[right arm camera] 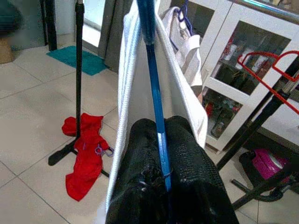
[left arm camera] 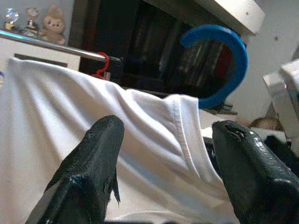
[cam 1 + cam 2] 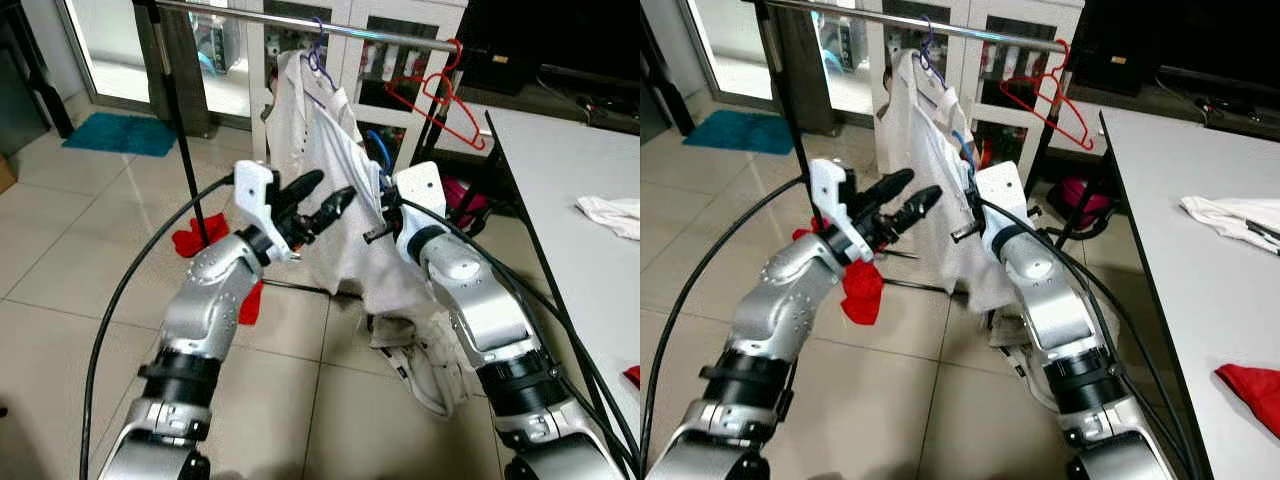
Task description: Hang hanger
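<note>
Silver jointed arms, white wrist housings, black-fingered hands, trailing black cables.

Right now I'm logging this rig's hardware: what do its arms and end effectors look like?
Both arms are silver metal segments with black ribbed joint bands. Each wrist carries a white block. The left end effector has two long, tapered, glossy black fingers; the right end effector has matching black fingers. Black cables loop from each wrist back along the arm.

Count: 4 hangers – blue hanger (image 3: 378,146), two purple hangers (image 3: 316,57), red hanger (image 3: 437,95). 1 rail (image 3: 300,24). 3 white garments: two at frame centre, third (image 3: 610,213) on table (image 3: 560,180), right edge. 2 red cloths: floor (image 3: 205,245), table (image 3: 1252,388). 1 teal mat (image 3: 120,133).
</note>
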`<state>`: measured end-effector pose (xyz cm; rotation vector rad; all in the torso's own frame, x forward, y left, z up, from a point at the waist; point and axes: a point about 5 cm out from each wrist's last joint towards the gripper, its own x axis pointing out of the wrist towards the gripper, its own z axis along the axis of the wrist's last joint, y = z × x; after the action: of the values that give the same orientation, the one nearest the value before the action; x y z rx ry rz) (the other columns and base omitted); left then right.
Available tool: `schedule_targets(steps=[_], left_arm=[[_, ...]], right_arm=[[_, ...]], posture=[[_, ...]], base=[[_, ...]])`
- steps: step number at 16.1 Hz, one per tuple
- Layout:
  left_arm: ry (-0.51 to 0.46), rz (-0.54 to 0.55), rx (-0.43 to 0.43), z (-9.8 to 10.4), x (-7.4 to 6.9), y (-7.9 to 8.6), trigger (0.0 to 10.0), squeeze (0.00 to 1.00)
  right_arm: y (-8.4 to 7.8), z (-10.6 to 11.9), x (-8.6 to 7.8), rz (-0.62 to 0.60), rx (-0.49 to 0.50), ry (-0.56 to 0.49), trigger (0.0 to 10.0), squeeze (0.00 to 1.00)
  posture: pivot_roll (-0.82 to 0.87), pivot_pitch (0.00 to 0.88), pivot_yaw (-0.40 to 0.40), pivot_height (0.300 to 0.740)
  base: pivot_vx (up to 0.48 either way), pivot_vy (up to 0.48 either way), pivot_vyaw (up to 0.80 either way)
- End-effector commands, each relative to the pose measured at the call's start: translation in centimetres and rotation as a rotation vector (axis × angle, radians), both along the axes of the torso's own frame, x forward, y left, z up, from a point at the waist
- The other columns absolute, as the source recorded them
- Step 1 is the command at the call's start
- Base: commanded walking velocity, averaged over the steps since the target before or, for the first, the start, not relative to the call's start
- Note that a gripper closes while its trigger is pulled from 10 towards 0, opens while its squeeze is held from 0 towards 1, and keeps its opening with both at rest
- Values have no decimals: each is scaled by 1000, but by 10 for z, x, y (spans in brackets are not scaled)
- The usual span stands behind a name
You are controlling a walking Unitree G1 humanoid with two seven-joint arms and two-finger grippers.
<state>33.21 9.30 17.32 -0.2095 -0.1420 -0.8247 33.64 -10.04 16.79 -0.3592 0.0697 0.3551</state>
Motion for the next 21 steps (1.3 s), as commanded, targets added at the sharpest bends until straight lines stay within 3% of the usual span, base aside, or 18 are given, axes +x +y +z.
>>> schedule_targets(steps=[1, 3, 6, 7, 9, 10, 11, 12, 21], left_arm=[[-28, -39, 49, 1, 2, -8, 10000, 0], [-53, -53, 139, -2, 4, -12, 10000, 0], [-106, -72, 155, -2, 7, -20, 10000, 0], [-124, -93, 125, 1, 7, -25, 8196, 0], [-130, -86, 146, 0, 9, -28, 4353, 0], [-136, -77, 151, 0, 10, -28, 3490, 0], [-151, -52, 137, 2, 12, -27, 1333, 0], [-156, -44, 127, 3, 14, -27, 0, 0], [-143, -8, 160, -4, 21, -26, 0, 0]], right_arm=[[5, 14, 1, 20, -9, -66, 10000, 0], [7, 13, 0, 27, -10, -66, 10000, 0], [8, 12, -1, 29, -10, -65, 10000, 0], [8, 11, -1, 30, -12, -63, 10000, 0], [9, 11, -2, 33, -12, -63, 10000, 0], [9, 11, -2, 34, -12, -63, 10000, 0], [9, 11, -2, 36, -12, -64, 10000, 0], [9, 11, -2, 37, -12, -64, 10000, 0], [12, 12, -3, 57, -1, -67, 10000, 0]], posture=[[-72, 0, -101, 740], [-74, 0, -99, 740], [-76, 0, -97, 740], [-75, 0, -97, 740], [-75, 0, -97, 740], [-75, 0, -97, 740], [-74, 0, -97, 740], [-73, 0, -98, 740], [-72, 0, -97, 740]], base=[[0, 0, 0], [0, 0, 0], [0, 0, 0], [0, 0, 0], [0, 0, 0], [0, 0, 0], [0, 0, 0], [0, 0, 0], [0, 0, 0]])
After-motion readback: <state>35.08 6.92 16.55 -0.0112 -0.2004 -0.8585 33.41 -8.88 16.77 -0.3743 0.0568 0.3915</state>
